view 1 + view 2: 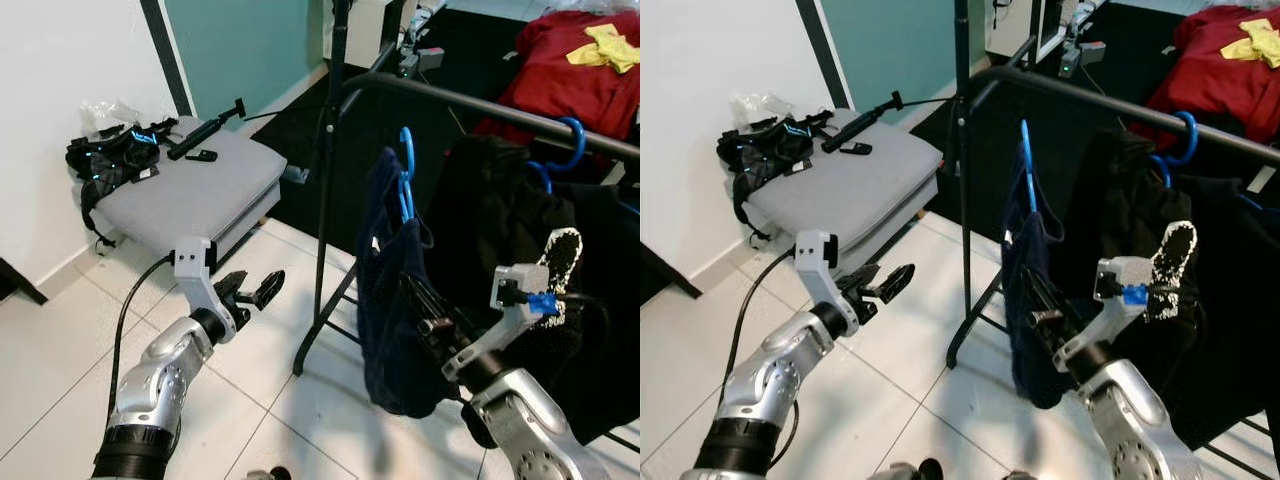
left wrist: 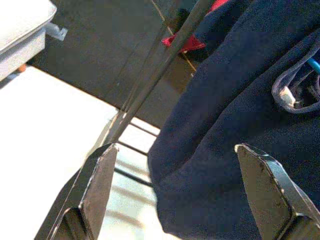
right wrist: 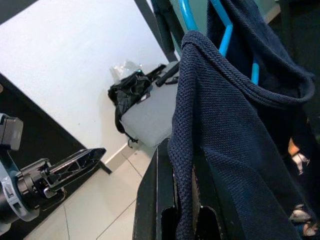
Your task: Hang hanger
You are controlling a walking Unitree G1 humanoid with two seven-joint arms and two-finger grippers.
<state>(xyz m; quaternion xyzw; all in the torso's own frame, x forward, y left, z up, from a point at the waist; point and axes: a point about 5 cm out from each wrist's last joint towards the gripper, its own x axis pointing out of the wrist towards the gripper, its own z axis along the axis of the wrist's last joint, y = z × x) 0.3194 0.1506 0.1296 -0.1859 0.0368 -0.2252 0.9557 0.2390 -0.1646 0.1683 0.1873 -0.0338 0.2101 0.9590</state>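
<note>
A navy knitted garment (image 1: 395,300) drapes a bright blue plastic hanger (image 1: 405,170) under a black metal rail (image 1: 480,105). At two o'clock lies a red cloth (image 1: 560,70) topped with yellow fabric (image 1: 605,45). The padded cushion (image 1: 190,190) is grey, the floor tiles (image 1: 60,340) white.

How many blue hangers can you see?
2. One blue hanger carries the navy garment the right gripper grips; another's hook sits on the rail. More may be hidden.

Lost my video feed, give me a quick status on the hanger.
Right end effector shut on navy garment. Blue hanger below the rail, not yet hooked. Left end effector open, free. Black clothes crowd the rail.
</note>
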